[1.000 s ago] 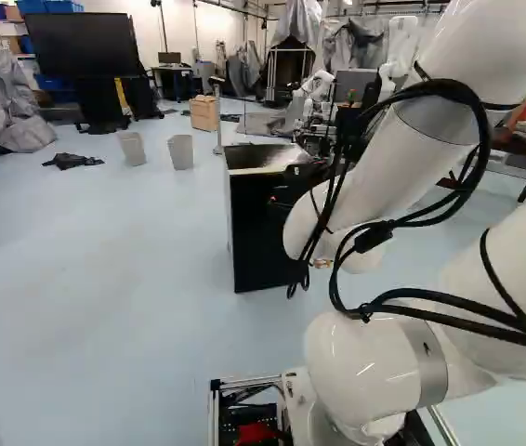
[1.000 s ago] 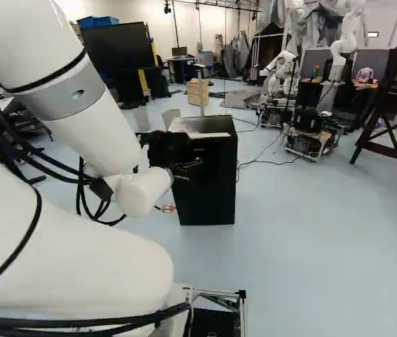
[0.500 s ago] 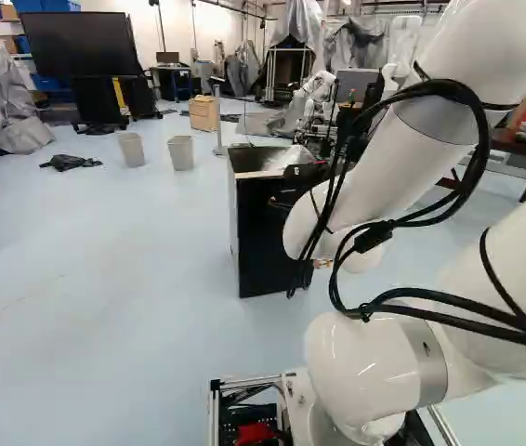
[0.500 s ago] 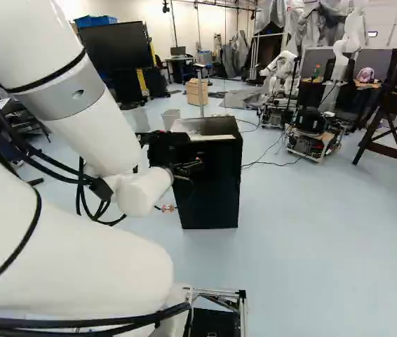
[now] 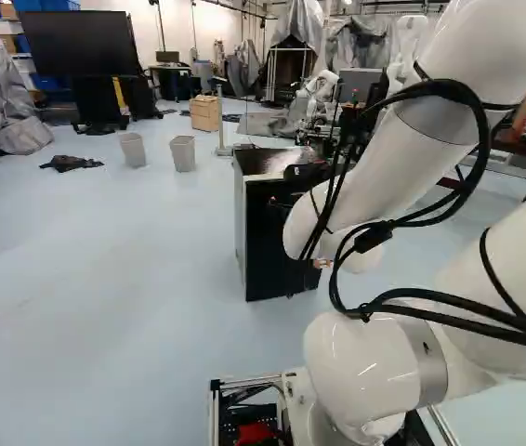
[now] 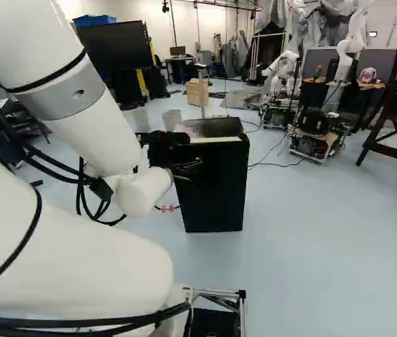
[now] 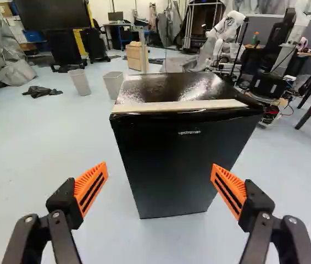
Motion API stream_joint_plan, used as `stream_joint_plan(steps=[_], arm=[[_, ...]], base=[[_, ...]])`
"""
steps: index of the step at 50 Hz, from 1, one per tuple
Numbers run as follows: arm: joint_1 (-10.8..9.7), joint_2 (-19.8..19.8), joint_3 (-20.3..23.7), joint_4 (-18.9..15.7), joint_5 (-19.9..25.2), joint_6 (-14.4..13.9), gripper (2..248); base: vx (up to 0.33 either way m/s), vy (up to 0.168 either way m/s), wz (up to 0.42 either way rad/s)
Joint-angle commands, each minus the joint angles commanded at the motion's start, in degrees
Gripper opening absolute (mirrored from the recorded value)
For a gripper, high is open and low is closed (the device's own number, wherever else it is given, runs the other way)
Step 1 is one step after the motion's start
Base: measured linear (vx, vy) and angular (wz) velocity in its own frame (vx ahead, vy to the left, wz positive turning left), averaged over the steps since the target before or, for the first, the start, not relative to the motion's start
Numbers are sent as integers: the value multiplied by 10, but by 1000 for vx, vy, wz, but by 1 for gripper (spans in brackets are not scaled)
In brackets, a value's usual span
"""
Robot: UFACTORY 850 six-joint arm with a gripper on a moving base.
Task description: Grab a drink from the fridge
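The gripper (image 6: 184,168) shows dark beyond the arm's white wrist in the right base view, in front of the fridge (image 6: 216,193). In the wrist view the gripper (image 7: 159,184) stands wide open, its two orange pads apart with nothing between them. Ahead of it is the small black fridge (image 7: 183,159), its door shut and facing the gripper, a pale strip along the top front edge. The pads do not appear to touch it. No drink is in sight.
Two grey bins (image 5: 182,153) and a wooden box (image 5: 204,113) stand beyond the fridge. Another robot (image 6: 314,130) is farther back, with a dark wooden frame (image 6: 395,119) at the right of the right base view. A dark cloth (image 7: 42,92) lies on the floor.
The base has moved: the scene has shifted slightly, the fridge going a little to the right in both base views. The arm keeps its pose and the gripper has stayed open.
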Motion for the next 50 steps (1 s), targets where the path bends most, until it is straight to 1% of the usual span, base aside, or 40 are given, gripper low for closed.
stream_joint_plan(steps=[14,50], arm=[[0,0,0,0,0,0,247],[0,0,0,0,0,0,247]], base=[[26,83,97],[33,78,-2]])
